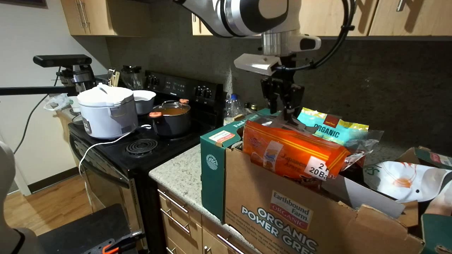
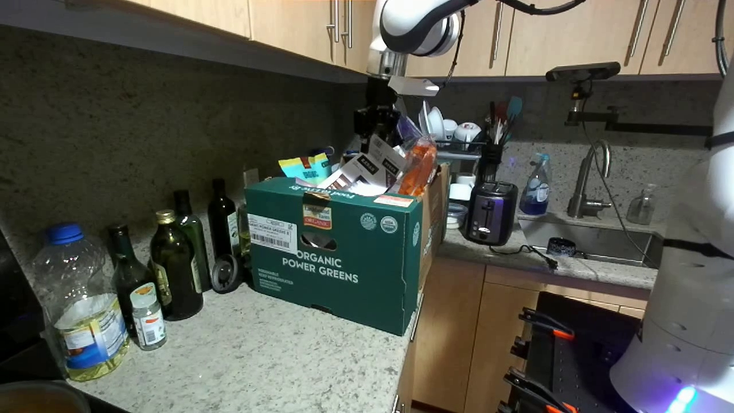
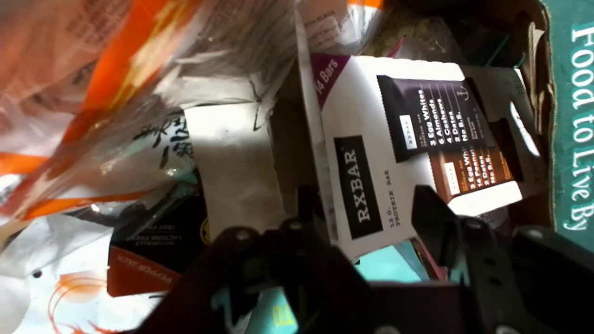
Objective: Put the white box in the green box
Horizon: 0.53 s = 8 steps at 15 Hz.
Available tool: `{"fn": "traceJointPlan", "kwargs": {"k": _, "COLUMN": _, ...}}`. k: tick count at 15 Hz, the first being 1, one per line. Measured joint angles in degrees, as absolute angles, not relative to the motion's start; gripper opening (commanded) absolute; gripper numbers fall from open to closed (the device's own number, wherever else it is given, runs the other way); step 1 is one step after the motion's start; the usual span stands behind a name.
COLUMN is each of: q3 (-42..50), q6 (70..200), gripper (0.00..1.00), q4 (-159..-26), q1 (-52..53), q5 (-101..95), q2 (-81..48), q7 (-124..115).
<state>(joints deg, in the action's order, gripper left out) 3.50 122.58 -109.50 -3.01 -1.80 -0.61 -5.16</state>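
Bag (image 3: 93,116), orange and clear plastic, leftmost in wrist view. Bulges loose beside the working gap; could hook on a jaw and drag upward during retreat.

Middle: pincer (image 3: 366,197), with jaws apart over the opening and the lower corner of the white box (image 3: 408,153) between. Cannot tell whether squeezing that corner or merely straddling it. White box: in an exterior view, tilted in the mouth of the green box (image 2: 367,246), partly above the rim. Probable step: release, near task end. Main risk: incomplete settling, from crowded goods around, such as the teal bag (image 3: 387,264); could slide or tip on letting go. Second risk: lifting the white box back out, from rubbing a jaw against the broad face while rising.

Right: green edge lettered "Food to Live By", near the white box. Could jam a corner there, or crumple the ragged cardboard lip, on pressing down crooked.
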Motion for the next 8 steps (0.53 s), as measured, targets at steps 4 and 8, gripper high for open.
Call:
{"fn": "traceJointPlan", "kwargs": {"k": 4, "q3": 3.07, "q6": 121.74, "gripper": 1.00, "q4": -109.46, "q1": -2.25, "q5": -1.98, "q2": 2.19, "q7": -5.37}}
{"fn": "traceJointPlan", "kwargs": {"k": 8, "q3": 1.59, "q6": 119.17, "gripper": 1.00, "q4": -109.46, "q1": -1.33, "q5": -1.98, "q2": 5.04, "q7": -5.37}}
